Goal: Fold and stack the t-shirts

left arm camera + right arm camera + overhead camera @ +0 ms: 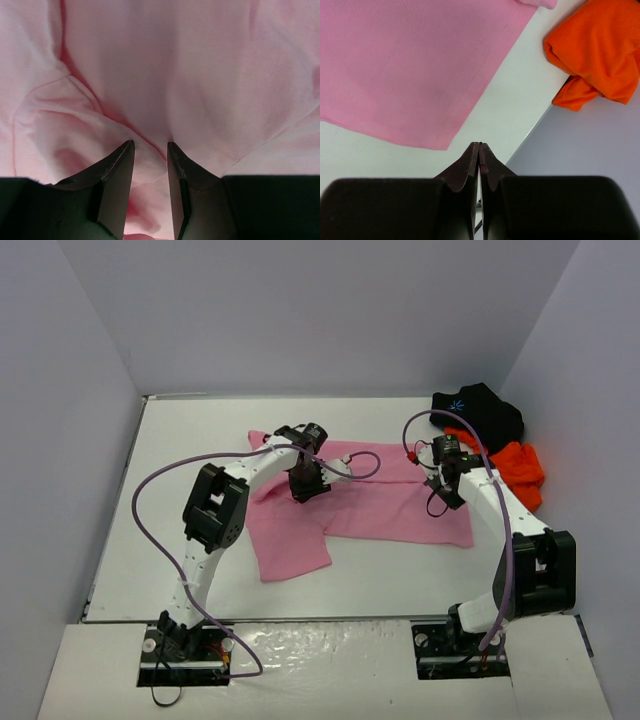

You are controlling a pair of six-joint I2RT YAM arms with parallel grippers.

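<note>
The pink t-shirt [380, 505] lies spread across the middle of the table, with one part hanging toward the front left. My left gripper [305, 490] points down into it. In the left wrist view a bunched fold of the pink t-shirt [200, 75] lies ungripped between the narrowly parted fingers of the left gripper [150, 145], and creases run toward them. My right gripper [443, 498] hovers over the shirt's right end. Its jaws [479, 145] are shut and hold nothing, just off the edge of the pink t-shirt [405, 65]. The black t-shirt [480, 412] and the orange t-shirt [518, 468] lie crumpled at the back right.
The orange t-shirt [600, 50] lies against the right wall [590, 440], close to my right arm. Grey walls enclose the white table [190, 440] on three sides. Purple cables loop over both arms.
</note>
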